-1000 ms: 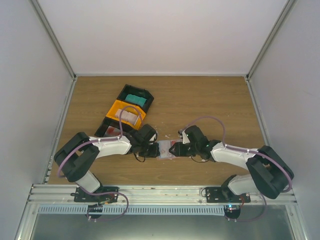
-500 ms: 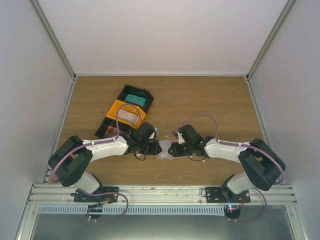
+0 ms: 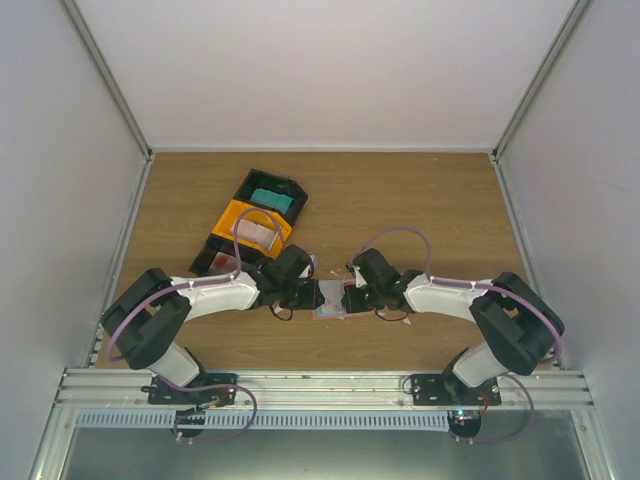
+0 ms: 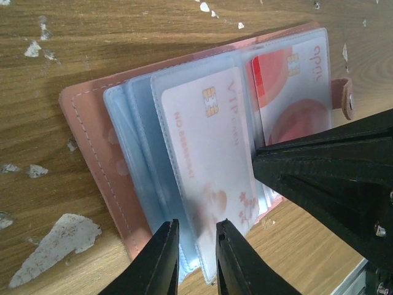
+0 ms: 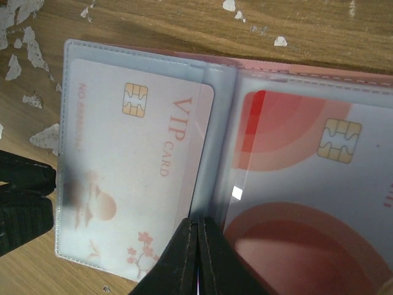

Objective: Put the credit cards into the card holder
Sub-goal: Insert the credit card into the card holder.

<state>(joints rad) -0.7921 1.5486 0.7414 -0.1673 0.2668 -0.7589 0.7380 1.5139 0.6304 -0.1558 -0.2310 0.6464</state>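
The salmon-pink card holder (image 3: 333, 299) lies open on the table between both grippers. In the left wrist view its cover (image 4: 83, 129) frames clear sleeves; one holds a pale pinkish-white card (image 4: 209, 141), another a red card (image 4: 285, 80). My left gripper (image 4: 195, 246) hangs over the sleeves' near edge, jaws a narrow gap apart, gripping nothing. My right gripper (image 5: 198, 222) is shut, its tips resting on the fold between the white card (image 5: 135, 153) and the red card (image 5: 295, 184). A teal card (image 3: 270, 198) lies in a black bin.
An orange bin (image 3: 238, 215) holding something white sits between two black bins (image 3: 290, 188) at the back left. White scraps (image 4: 55, 236) dot the wooden table (image 3: 420, 200). Grey walls close off both sides and the back.
My right gripper has moved down to the holder and closed its jaws. The left jaws have parted a little. The holder has stayed in place.
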